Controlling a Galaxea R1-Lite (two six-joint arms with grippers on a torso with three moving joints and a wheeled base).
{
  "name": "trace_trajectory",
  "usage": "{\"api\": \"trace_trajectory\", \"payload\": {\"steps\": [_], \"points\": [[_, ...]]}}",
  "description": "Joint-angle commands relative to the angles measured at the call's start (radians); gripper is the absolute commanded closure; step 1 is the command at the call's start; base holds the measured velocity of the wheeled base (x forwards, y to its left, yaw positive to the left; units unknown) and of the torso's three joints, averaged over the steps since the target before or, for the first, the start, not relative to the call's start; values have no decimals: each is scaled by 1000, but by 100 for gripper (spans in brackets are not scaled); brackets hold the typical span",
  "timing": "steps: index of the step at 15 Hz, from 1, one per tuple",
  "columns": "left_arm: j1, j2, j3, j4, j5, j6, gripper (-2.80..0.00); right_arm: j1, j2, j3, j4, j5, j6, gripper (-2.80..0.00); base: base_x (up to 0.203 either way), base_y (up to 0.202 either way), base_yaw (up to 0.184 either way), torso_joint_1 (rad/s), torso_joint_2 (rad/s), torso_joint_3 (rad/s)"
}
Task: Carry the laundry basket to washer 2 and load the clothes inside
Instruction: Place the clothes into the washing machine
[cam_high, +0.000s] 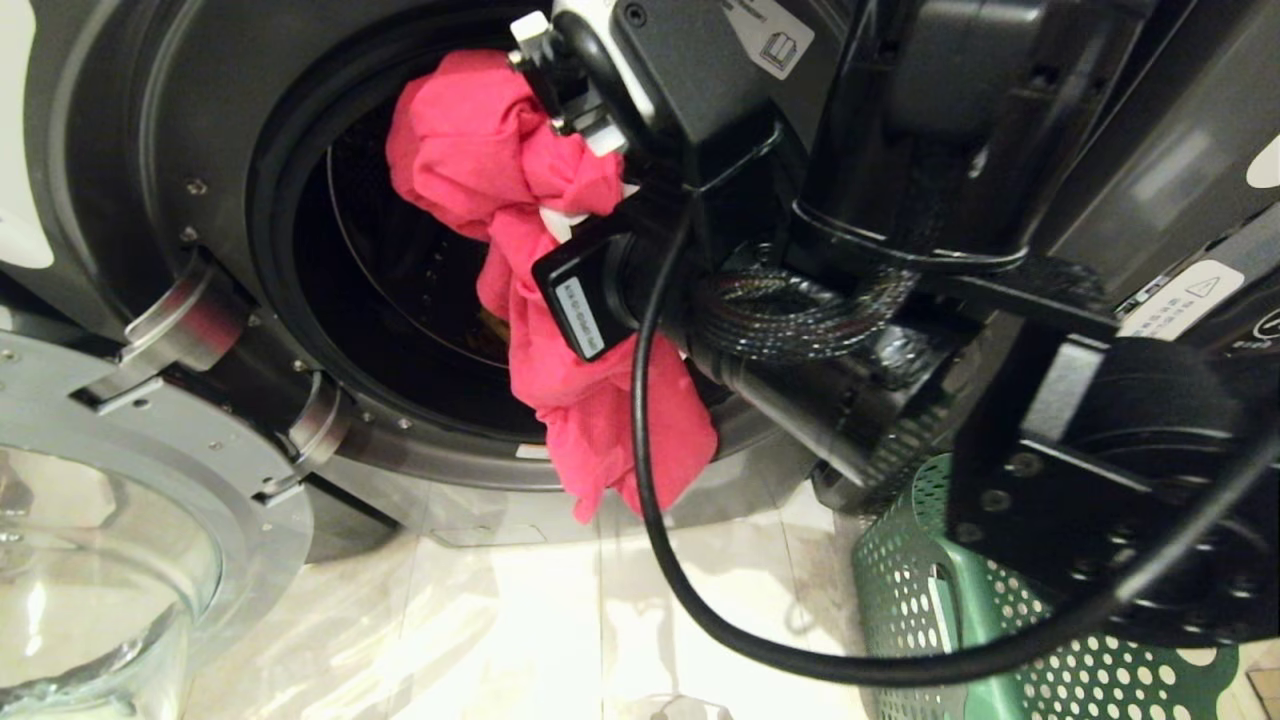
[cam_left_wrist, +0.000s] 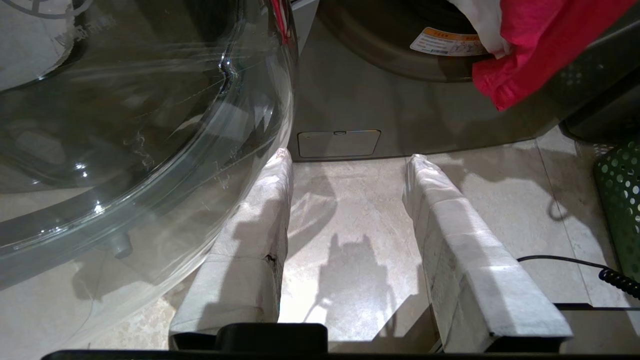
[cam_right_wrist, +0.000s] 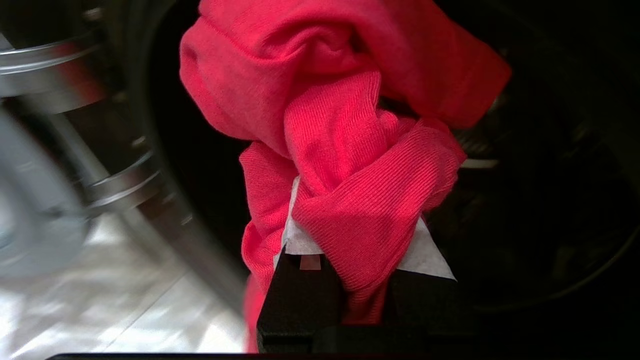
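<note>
A bright pink-red garment (cam_high: 560, 400) (cam_right_wrist: 350, 150) hangs bunched across the washer's round drum opening (cam_high: 400, 280), its lower end drooping past the door seal (cam_left_wrist: 540, 45). No number label shows on the dark grey washer front (cam_high: 200, 120). My right gripper (cam_high: 565, 225) (cam_right_wrist: 357, 235) is at the drum mouth, shut on a fold of the garment that covers its fingertips. The green perforated laundry basket (cam_high: 930, 600) (cam_left_wrist: 620, 200) stands on the floor at the right, below my right arm. My left gripper (cam_left_wrist: 350, 160) hangs low over the tiles, open and empty.
The washer's glass door (cam_high: 120, 500) (cam_left_wrist: 125, 125) is swung open at the left, close beside my left gripper. A black cable (cam_high: 650, 450) loops down in front of the garment. Pale floor tiles (cam_high: 500, 620) lie between door and basket.
</note>
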Motion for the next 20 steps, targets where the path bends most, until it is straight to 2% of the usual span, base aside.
{"api": "trace_trajectory", "payload": {"steps": [1,8,10,12,14,15,17,20], "points": [[0,1,0,0,0,0,0,-29,93,2,-159,-1,-71,0,0,0,0,0,0,0],[0,1,0,0,1,0,0,-128,277,-8,-538,14,-238,0,0,0,0,0,0,0],[0,1,0,0,0,0,0,-168,321,-19,-580,65,-268,0,0,0,0,0,0,0],[0,1,0,0,-1,0,0,-202,384,-114,-586,109,-288,0,0,0,0,0,0,0],[0,1,-1,0,0,0,0,-222,455,-282,-584,127,-314,0,0,0,0,0,0,0],[0,1,0,0,-1,0,0,-236,488,-360,-576,141,-336,-280,0,0,0,0,0,0],[0,1,0,0,0,0,0,-285,516,-405,-517,247,-378,-280,0,0,0,0,0,0],[0,1,-1,0,-1,0,0,-295,526,-392,-497,271,-382,-280,0,0,0,0,0,0]]}}
